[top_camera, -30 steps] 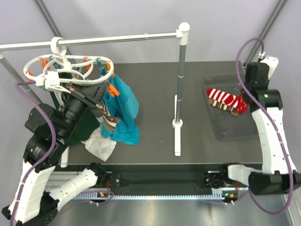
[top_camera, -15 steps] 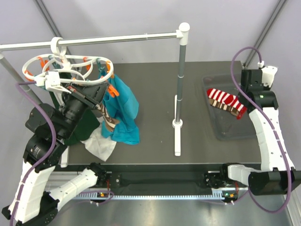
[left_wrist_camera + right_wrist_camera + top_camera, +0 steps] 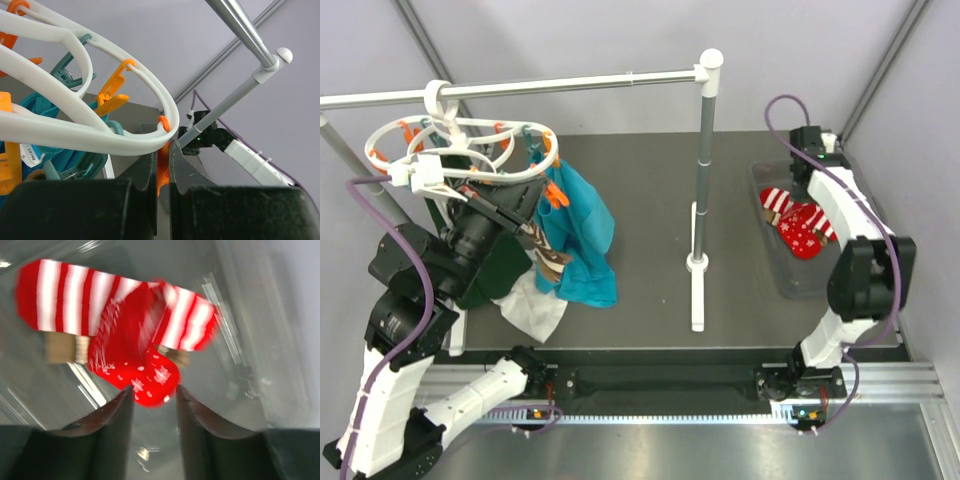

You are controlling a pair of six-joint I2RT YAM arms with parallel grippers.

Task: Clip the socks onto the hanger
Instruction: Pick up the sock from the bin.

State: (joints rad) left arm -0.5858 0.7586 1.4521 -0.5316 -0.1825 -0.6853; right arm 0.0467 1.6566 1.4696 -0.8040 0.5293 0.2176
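Right arm (image 3: 842, 195) now farther back, above crumpled snowflake-dotted red socks (image 3: 805, 230)

Bright, even, soft-shadowed light; the right wrist view blurs the red snowflake-dotted sock (image 3: 145, 375) amid tray glare.

The left gripper (image 3: 161, 159) pinches an orange clothespin (image 3: 162, 175) between its fingers, right under the white hanger ring (image 3: 100, 137). Up-left of the fingers dangles a second orange clothespin (image 3: 114, 91). A grey upright post (image 3: 227, 102) stands beyond, up-right.
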